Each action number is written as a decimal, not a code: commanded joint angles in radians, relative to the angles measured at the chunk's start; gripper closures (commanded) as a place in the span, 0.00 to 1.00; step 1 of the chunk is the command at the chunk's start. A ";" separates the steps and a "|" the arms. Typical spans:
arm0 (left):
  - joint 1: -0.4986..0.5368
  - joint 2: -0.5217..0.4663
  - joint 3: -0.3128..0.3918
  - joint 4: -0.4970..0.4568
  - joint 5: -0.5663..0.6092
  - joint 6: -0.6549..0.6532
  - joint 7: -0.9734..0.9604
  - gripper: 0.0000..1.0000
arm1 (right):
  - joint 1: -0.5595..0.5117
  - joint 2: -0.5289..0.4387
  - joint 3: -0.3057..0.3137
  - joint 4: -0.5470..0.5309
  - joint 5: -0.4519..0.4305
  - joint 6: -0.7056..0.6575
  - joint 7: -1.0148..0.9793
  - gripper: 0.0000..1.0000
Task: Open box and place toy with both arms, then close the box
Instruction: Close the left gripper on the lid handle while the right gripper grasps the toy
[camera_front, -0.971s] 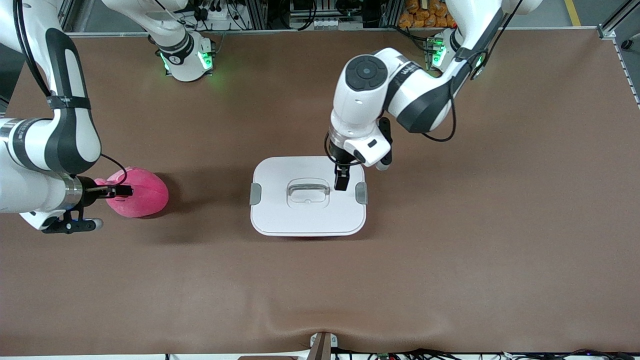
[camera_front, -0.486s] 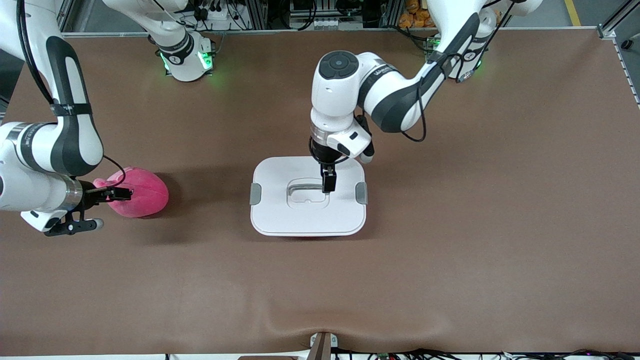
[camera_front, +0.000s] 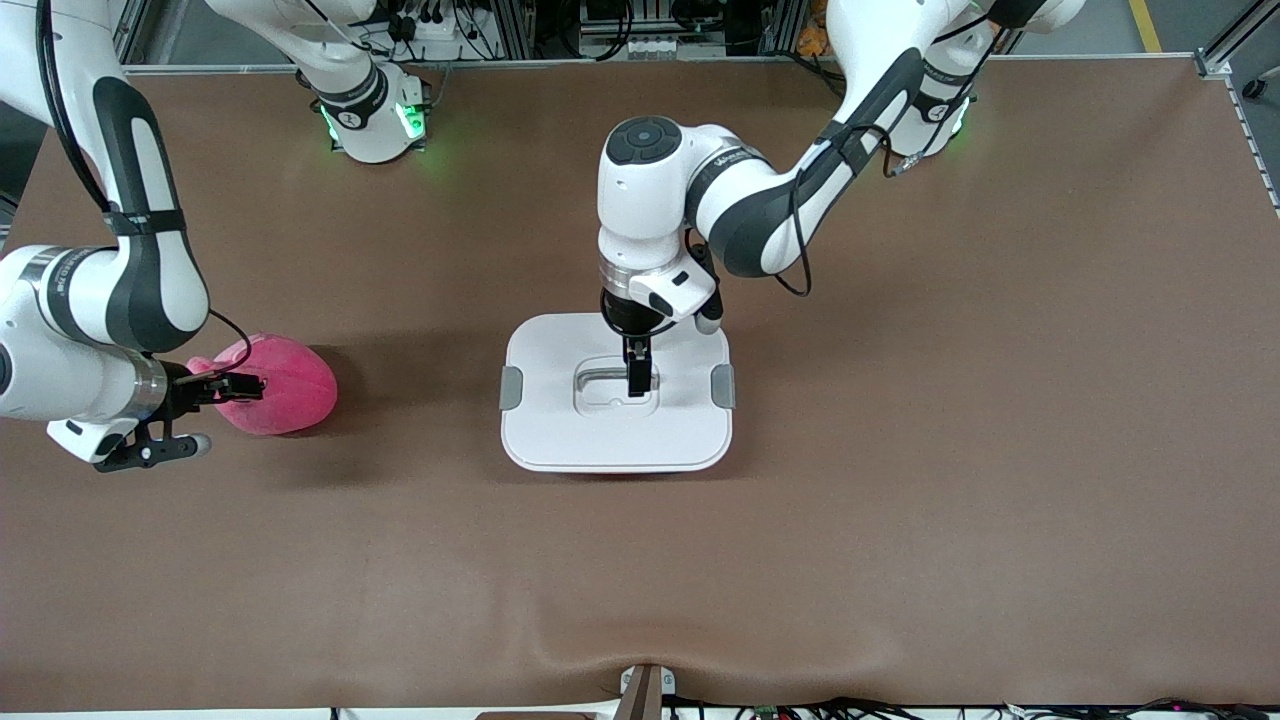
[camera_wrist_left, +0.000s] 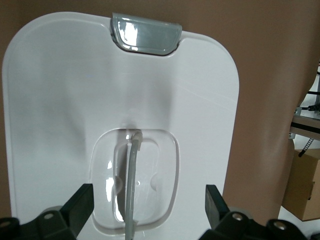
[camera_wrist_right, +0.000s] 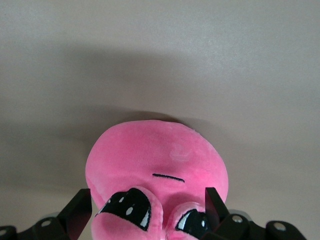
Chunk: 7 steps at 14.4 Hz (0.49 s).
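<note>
- I see the box (camera_front: 616, 392) at frame center in the front view, white lid (camera_wrist_left: 65, 110) on, both grey clips (camera_front: 511, 388) down
- Left gripper (camera_front: 637, 378) sits over the lid's recessed handle (camera_wrist_left: 131, 185), fingers (camera_wrist_left: 80, 210) spread wide either side of the bar, not gripping
- Toy (camera_front: 275, 384) on the table at mid-left of the frame, toward the right arm's end
- Right gripper (camera_front: 232, 387) at the toy, fingers (camera_wrist_right: 77, 210) wide, flanking its face, not clamped
</note>
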 joint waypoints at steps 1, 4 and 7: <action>-0.040 0.043 0.014 0.033 0.042 0.014 -0.033 0.03 | 0.000 -0.034 0.011 -0.035 -0.008 -0.004 -0.008 0.00; -0.055 0.055 0.014 0.033 0.050 0.014 0.006 0.05 | 0.009 -0.060 0.019 -0.035 -0.005 -0.080 -0.040 0.00; -0.055 0.056 0.014 0.033 0.050 0.014 0.022 0.10 | 0.030 -0.081 0.020 -0.035 -0.003 -0.128 -0.040 0.00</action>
